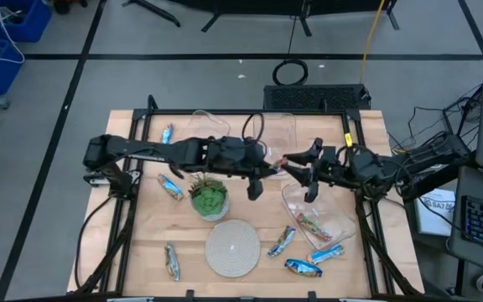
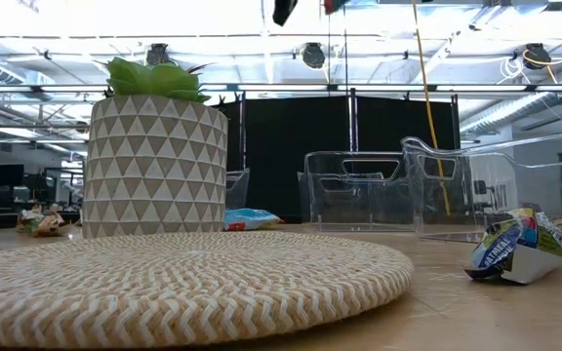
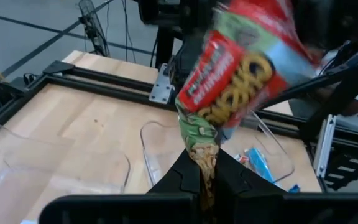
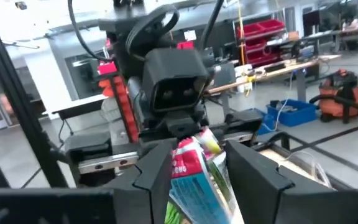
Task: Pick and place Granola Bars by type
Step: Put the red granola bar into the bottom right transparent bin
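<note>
A red, green and tan granola bar (image 3: pixel 235 74) is held in the air above the table's middle (image 1: pixel 280 161), between both arms. My left gripper (image 3: pixel 207 180) reaches in from the left and is shut on it. My right gripper (image 4: pixel 197 171) comes from the right, its fingers on either side of the bar's other end (image 4: pixel 194 168); I cannot tell whether they touch it. Loose bars lie on the table: blue (image 1: pixel 168 132), blue-silver (image 1: pixel 171 186), multicoloured (image 1: pixel 172 262), and three blue ones near the front right (image 1: pixel 303 268). My left gripper pinches the multicoloured bar by one crimped end (image 3: pixel 205 158) between its two fingers. The bar is lifted clear and sticks out past the fingers toward my right gripper.
A clear bin (image 1: pixel 342 226) under the right gripper holds multicoloured bars (image 1: pixel 313 225). Two more clear bins (image 1: pixel 208 126) (image 1: pixel 282 126) stand at the far edge. A potted plant (image 1: pixel 209 197) and a round woven mat (image 1: pixel 232 247) sit near the middle front.
</note>
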`<state>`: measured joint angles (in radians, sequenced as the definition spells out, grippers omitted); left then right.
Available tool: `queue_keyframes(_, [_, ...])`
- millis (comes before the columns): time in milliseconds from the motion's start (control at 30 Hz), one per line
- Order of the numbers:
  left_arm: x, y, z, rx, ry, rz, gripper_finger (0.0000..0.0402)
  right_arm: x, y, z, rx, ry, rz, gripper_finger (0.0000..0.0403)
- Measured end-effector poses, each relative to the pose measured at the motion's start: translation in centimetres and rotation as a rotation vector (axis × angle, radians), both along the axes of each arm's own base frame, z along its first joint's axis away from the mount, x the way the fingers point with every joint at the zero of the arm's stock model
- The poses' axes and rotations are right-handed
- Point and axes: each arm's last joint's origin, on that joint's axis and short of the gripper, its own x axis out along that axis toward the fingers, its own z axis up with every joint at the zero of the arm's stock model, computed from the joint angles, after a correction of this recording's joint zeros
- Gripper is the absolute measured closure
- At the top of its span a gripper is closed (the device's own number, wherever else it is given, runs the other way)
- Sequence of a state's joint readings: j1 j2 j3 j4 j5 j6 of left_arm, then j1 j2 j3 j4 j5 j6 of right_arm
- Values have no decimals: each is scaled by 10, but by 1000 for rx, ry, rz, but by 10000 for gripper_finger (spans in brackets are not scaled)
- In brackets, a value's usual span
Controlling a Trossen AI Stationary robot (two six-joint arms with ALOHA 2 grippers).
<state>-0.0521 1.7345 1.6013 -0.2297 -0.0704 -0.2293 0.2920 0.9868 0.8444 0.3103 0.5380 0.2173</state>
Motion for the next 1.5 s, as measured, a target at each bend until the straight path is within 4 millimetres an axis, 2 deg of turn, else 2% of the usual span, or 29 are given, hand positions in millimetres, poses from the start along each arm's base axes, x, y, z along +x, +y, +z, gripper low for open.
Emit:
queue_keyframes(167, [-3, 0, 13, -3, -39, -23, 389, -1, 0, 1, -2, -5, 25, 261])
queue_keyframes(333, [-23, 1, 29, -10, -12, -17, 390, -13, -2, 10, -2, -39, 67, 257])
queue_keyframes(467, [-32, 3, 41, -10, -40, -14, 390, -23, -7, 13, 10, -33, 40, 224])
queue_keyframes(567, [-32, 3, 48, -2, -107, -23, 390, -22, -9, 8, -1, 15, 11, 197])
queue_keyframes(700, [-31, 6, 47, -11, -104, -7, 390, -14, -10, 4, 2, 18, 30, 176])
queue_keyframes(867, [-26, 10, 39, -17, -77, 11, 390, -12, -10, 6, 9, -8, 34, 173])
queue_keyframes(1300, [-12, 13, 27, -36, -76, -26, 390, -6, -13, 4, 7, -8, 8, 197])
queue_keyframes(1400, [-11, 13, 25, -39, -68, -26, 390, -6, -17, 3, 38, -1, -5, 236])
queue_keyframes(1500, [-12, 13, 25, -44, -63, -25, 390, -6, -16, 3, 38, -3, 13, 321])
